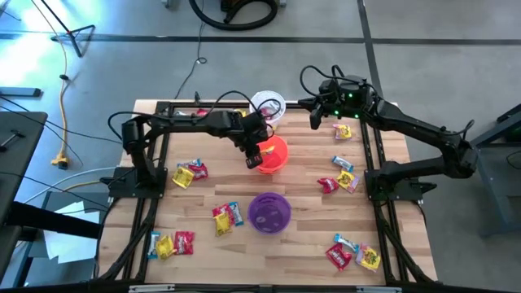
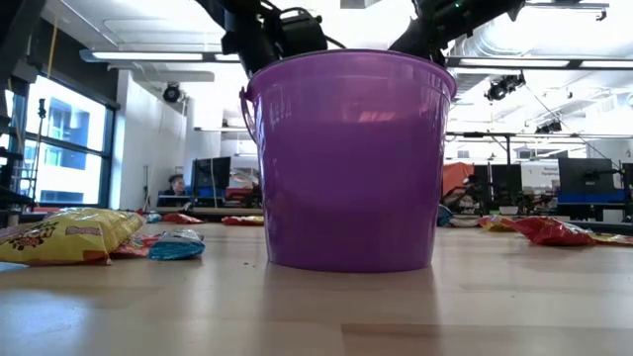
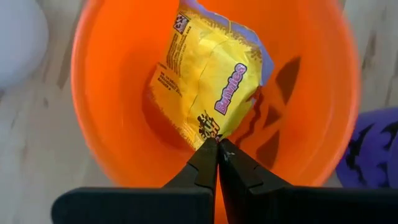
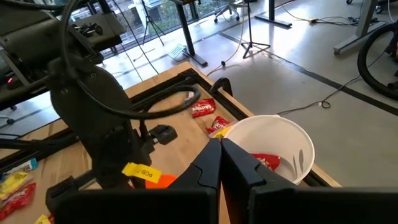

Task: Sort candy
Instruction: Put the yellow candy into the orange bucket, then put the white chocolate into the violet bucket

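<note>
We see a yellow candy packet (image 3: 208, 87) hanging upright inside the orange cup (image 3: 106, 124), its lower corner pinched by the left gripper (image 3: 218, 148). Other red, yellow and blue-white candy (image 1: 189, 172) lies flat in small clusters around the wooden table (image 1: 305, 195). One red sweet (image 4: 266, 162) lies in the white cup (image 4: 273, 134).

High view looks straight down on the table (image 1: 244, 175); low view sits at tabletop level — purple cup (image 2: 346, 158) close, shared with high view (image 1: 269, 212).
</note>
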Available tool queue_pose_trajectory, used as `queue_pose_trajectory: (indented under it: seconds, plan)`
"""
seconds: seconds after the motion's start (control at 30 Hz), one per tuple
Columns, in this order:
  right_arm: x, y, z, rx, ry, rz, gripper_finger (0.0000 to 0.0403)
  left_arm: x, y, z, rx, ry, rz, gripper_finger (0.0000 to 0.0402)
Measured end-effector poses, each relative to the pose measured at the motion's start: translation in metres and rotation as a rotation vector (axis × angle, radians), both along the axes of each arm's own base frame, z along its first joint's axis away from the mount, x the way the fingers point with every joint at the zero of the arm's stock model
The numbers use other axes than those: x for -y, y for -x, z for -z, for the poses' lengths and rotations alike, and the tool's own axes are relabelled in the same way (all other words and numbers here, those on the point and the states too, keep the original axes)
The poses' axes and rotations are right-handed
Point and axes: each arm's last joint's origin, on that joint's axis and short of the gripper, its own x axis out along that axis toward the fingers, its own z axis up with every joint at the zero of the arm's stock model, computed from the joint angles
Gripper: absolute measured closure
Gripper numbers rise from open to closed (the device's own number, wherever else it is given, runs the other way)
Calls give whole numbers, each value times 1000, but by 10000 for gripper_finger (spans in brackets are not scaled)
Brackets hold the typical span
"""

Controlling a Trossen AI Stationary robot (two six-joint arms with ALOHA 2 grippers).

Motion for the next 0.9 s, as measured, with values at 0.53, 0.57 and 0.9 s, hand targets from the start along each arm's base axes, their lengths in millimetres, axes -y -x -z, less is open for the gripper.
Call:
queue_pose_trajectory:
  seconds: [0.53,0.57,0.9]
  plan:
    - [0,0,1,-11,11,-5,401,-1,-3,7,-29,-36,-29,376]
    - [0,0,1,-11,11,-5,401,-1,-3,8,-36,-33,-28,370]
    - [0,0,1,-10,10,-5,401,1,3,-9,3,-80,-8,329]
